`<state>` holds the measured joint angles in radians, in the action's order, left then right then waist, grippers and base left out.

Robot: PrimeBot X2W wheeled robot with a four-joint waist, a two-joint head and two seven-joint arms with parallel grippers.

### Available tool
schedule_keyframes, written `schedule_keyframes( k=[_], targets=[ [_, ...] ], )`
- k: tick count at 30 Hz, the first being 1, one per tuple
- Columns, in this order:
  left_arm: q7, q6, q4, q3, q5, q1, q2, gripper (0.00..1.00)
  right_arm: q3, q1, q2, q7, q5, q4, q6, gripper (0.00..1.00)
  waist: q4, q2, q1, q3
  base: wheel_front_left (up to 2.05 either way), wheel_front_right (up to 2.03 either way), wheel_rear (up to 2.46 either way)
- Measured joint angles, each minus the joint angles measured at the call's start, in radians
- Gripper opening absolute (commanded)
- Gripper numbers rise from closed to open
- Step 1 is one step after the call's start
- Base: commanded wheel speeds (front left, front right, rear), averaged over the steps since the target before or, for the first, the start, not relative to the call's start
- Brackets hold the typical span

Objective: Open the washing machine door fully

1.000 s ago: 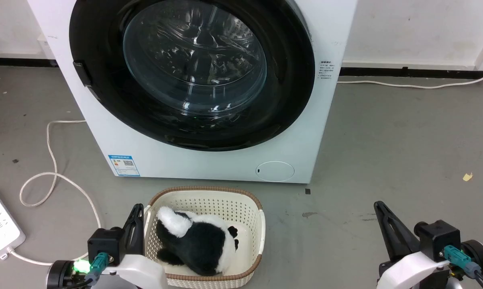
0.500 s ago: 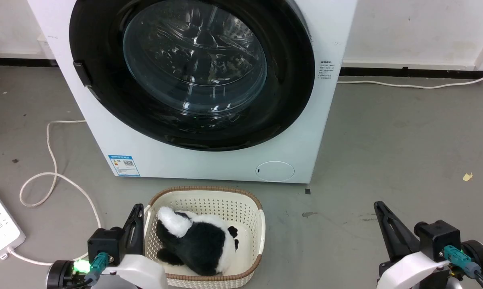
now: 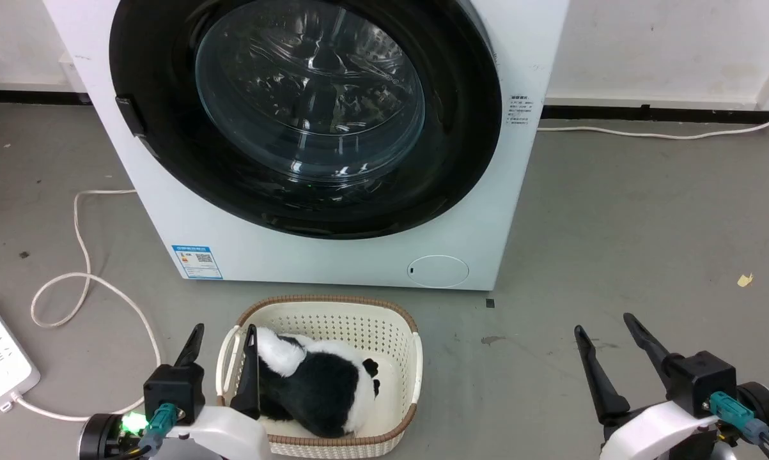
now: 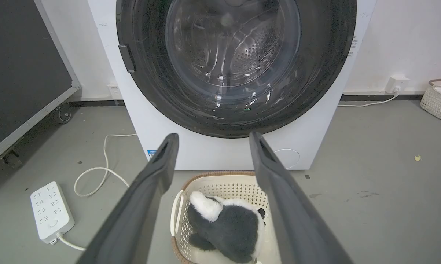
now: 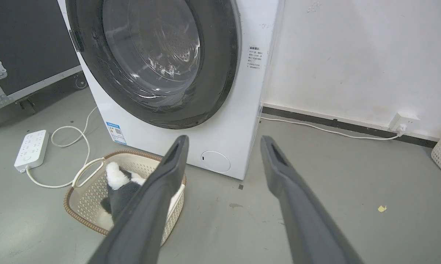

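In the head view both grippers, pressed together a second ago, now stand spread and empty: the left gripper (image 3: 224,331) at 7 o'clock by the basket (image 3: 333,299), the right gripper (image 3: 603,324) at 5 o'clock, while the washing machine door (image 3: 307,115) at 12 o'clock sits shut against the washing machine (image 3: 333,262). The left wrist view shows parted fingers (image 4: 150,190) framing the closed door at 12 o'clock. In the right wrist view it lies at 11 o'clock, well apart, so the reach has likely not begun.

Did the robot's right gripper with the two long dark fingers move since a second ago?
Yes. The right gripper opened: one finger swung left, toward the dark floor stain, and the other swung right, away from it.
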<state>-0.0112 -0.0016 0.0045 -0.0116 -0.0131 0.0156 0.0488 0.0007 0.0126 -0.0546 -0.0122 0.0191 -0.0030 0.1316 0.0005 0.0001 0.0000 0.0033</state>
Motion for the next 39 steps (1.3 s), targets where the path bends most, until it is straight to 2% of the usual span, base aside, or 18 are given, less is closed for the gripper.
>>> schedule_keyframes(
  k=[17,36,37,39],
  targets=[
    [-0.035,0.020,-0.002,-0.026,-0.018,-0.013,0.000,1.00,-0.002,-0.009,-0.016,-0.035,0.032,-0.011,0.000,1.00,0.022,0.0000,0.0001,0.049,0.00,0.00,0.00],
    [-0.072,0.044,-0.026,-0.071,-0.035,-0.065,0.000,1.00,-0.019,-0.216,-0.105,-0.006,0.135,-0.044,0.000,1.00,0.071,0.0000,0.0002,0.157,0.00,0.00,0.00],
    [-0.076,0.044,-0.027,-0.072,-0.036,-0.068,0.000,1.00,-0.019,-0.227,-0.108,-0.001,0.141,-0.043,0.000,0.89,0.074,0.0000,0.0001,0.162,0.00,0.00,0.00],
    [-0.079,0.048,-0.030,-0.076,-0.043,-0.077,0.000,1.00,-0.022,-0.250,-0.114,0.005,0.156,-0.043,0.000,0.33,0.082,0.0000,0.0002,0.172,0.00,0.00,0.00]
  ],
)
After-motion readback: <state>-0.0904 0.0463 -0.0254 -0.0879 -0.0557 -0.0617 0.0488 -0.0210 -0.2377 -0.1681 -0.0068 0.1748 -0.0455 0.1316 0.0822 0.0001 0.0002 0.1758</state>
